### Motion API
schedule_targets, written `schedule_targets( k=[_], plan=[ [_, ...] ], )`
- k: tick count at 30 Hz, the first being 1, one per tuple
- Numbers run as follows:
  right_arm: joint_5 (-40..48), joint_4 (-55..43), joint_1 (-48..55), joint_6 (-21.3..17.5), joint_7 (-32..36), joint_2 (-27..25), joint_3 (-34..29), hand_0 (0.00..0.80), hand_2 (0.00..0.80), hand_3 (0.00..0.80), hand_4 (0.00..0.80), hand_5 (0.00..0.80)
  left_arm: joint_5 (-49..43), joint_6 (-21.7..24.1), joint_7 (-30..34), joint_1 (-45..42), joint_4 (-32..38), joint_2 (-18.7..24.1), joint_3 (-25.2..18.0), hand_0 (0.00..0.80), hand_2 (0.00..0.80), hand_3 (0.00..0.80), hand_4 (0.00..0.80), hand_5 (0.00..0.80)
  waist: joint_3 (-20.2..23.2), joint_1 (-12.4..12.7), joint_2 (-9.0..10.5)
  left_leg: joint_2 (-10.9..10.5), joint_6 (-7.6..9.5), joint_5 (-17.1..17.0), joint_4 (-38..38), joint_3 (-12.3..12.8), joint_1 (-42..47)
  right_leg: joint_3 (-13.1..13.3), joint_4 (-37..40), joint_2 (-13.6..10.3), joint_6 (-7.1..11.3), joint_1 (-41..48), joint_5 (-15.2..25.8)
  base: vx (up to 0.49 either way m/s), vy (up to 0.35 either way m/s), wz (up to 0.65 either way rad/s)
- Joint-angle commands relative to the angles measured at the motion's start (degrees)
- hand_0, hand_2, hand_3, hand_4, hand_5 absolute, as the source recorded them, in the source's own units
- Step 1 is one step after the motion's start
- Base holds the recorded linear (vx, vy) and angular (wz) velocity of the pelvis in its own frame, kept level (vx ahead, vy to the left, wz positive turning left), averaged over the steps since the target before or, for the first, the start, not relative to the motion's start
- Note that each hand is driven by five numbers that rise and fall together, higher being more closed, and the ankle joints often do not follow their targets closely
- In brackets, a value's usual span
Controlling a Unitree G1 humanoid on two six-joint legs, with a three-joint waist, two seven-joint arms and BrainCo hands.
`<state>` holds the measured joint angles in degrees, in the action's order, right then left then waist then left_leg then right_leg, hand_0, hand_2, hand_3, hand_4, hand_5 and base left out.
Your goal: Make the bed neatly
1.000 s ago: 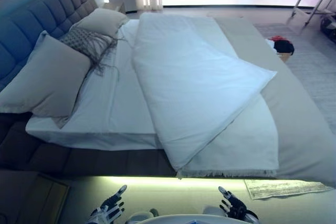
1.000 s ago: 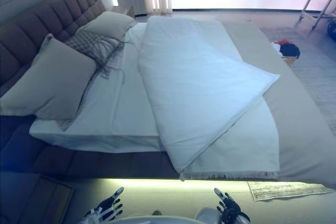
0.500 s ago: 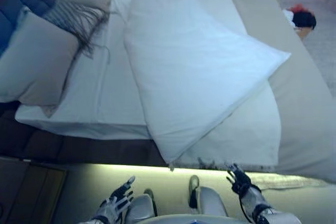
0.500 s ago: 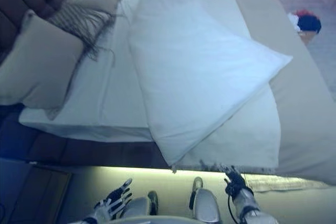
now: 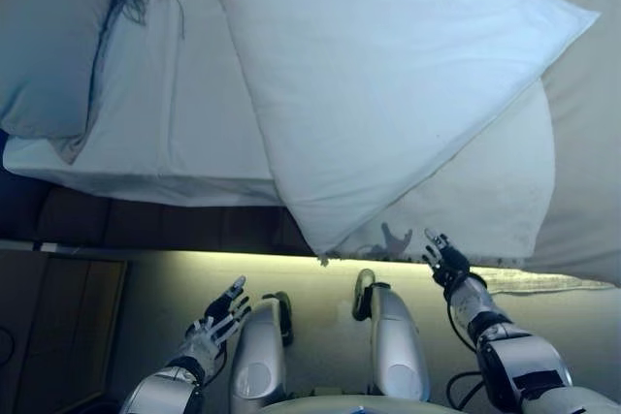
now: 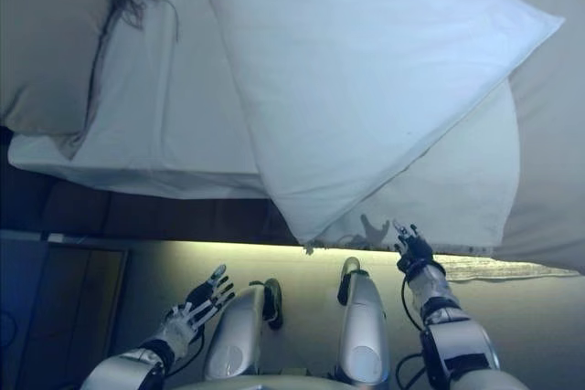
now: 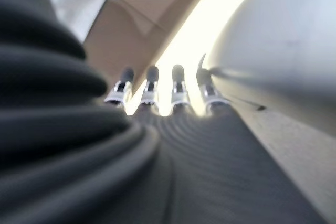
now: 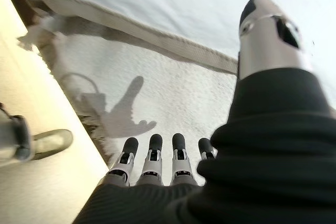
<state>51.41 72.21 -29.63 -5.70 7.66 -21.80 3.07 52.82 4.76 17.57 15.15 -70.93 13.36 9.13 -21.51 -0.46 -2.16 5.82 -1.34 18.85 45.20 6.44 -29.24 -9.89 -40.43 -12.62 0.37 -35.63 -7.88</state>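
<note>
White duvet (image 5: 388,75) folded diagonally, its corner overhanging the bed's near edge; right hand (image 5: 444,261), fingers spread, just below it; left hand (image 5: 219,317) spread, lower.

Silver-grey arms; left hand (image 5: 215,321), right hand (image 5: 445,259): silver fingers, dark tips, ribbed covers.

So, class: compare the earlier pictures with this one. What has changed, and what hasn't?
The camera tipped down towards the bed's near edge. The right hand moved, open, to the fringed blanket edge. The left hand stays open, low. The duvet stays folded back.
</note>
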Motion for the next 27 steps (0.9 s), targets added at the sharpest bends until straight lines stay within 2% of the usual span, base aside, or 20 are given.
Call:
schedule_targets(
  k=[1, 8, 17, 27],
  plan=[
    [1.33, -2.07, -1.73, 1.47, 0.33, -2.41, -0.98, 0.000, 0.000, 0.000, 0.000, 0.000, 3.72, 1.85, 1.74, -0.97, 4.11, 1.84, 2.69, 0.000, 0.000, 0.000, 0.000, 0.000, 0.85, 1.53, 0.45, 0.45, 0.51, -1.03, 4.05, -1.35, -5.39, 2.73, -1.43, -3.80, 2.62, 0.55, 0.68, -0.042, 0.011, 0.03],
    [1.46, -3.27, -8.04, 2.79, 0.33, -9.64, 0.34, 0.000, 0.000, 0.000, 0.000, 0.000, 7.86, 2.81, 1.73, -2.26, 12.14, 3.29, 4.70, 0.000, 0.000, 0.000, 0.000, 0.000, -1.06, 3.16, -1.30, -0.05, 0.84, -1.74, 7.55, -2.22, -12.59, 2.98, -6.38, -3.96, 2.12, -6.68, 0.34, -0.044, 0.005, 0.04],
    [-1.33, -4.20, -16.60, 7.40, 3.31, -16.77, 3.65, 0.000, 0.000, 0.000, 0.000, 0.000, 12.00, 3.76, 2.07, -4.65, 18.18, 4.85, 5.52, 0.000, 0.000, 0.000, 0.000, 0.000, -3.59, 4.73, -3.03, -0.13, 1.19, -3.95, 8.34, -3.36, -17.26, 3.52, -8.94, -3.41, 1.33, -11.40, 0.39, 0.000, 0.010, 0.06],
    [-0.87, -6.63, -23.32, 9.93, 4.53, -19.35, 7.50, 0.000, 0.000, 0.000, 0.000, 0.000, 13.20, 4.47, 2.46, -6.63, 20.68, 5.38, 5.74, 0.000, 0.000, 0.000, 0.000, 0.000, -5.55, 6.22, -3.64, -0.67, 1.45, -5.76, 6.96, -3.69, -17.81, 2.95, -9.55, -2.55, 0.47, -11.74, -0.08, 0.045, -0.011, 0.06]
  ],
)
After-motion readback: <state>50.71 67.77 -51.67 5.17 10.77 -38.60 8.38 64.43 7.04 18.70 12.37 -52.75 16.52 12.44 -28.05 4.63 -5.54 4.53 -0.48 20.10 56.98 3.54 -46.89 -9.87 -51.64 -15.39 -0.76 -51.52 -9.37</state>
